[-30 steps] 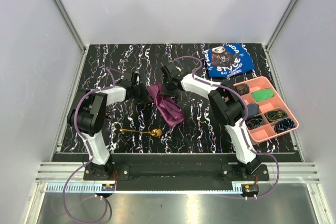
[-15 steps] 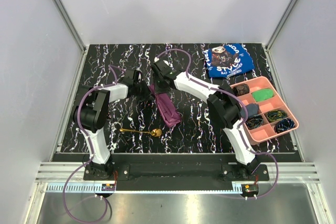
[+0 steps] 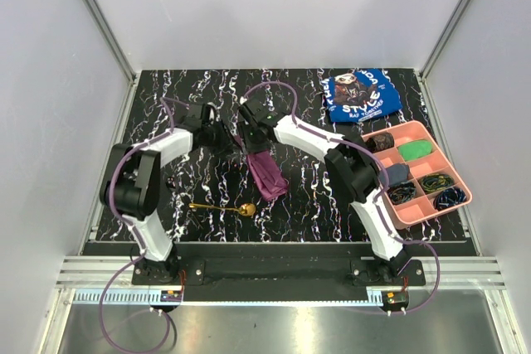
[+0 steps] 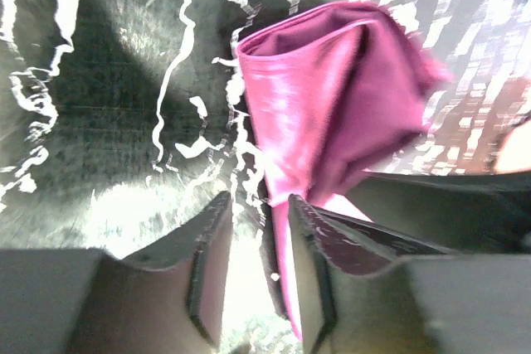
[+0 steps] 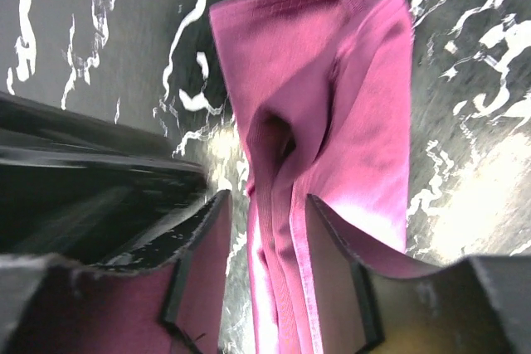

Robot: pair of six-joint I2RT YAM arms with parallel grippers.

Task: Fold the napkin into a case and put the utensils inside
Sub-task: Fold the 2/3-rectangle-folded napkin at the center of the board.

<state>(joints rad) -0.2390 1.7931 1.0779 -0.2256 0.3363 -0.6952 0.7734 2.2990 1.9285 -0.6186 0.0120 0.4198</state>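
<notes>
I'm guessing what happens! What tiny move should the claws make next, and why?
Probably lift the left claw and right claw clear of the plum-purple cloth napkin: both are open at its far end, it lies folded narrow, and the small gold metal spoon lies beside it.

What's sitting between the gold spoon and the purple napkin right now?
Nothing. In the top view only bare marbled tabletop separates the spoon from the napkin, and the two lie apart.

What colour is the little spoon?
The spoon is shiny gold. The top external view shows it best.
</notes>
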